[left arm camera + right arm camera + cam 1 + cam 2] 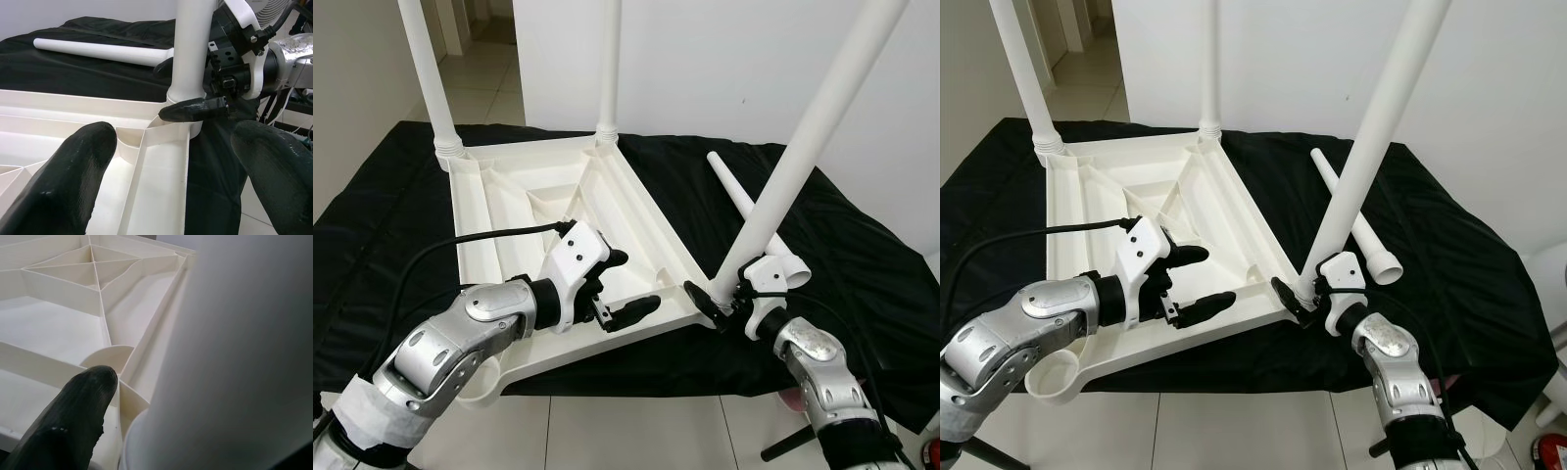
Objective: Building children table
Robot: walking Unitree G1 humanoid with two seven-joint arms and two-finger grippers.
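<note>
Nearest: left end effector [625, 286], fingers spread apart, hovering over the near rim of the upturned white tabletop [509, 211], nothing between them. Right end effector [713, 299] open around the base of a white leg [808, 127], seated tilted in the near right corner socket. Two more legs, one [429, 73] at the far left corner and one [609, 64] at the far right, upright. Fourth leg [739, 201] loose on the black cloth [862, 245], just beside the tabletop.
</note>
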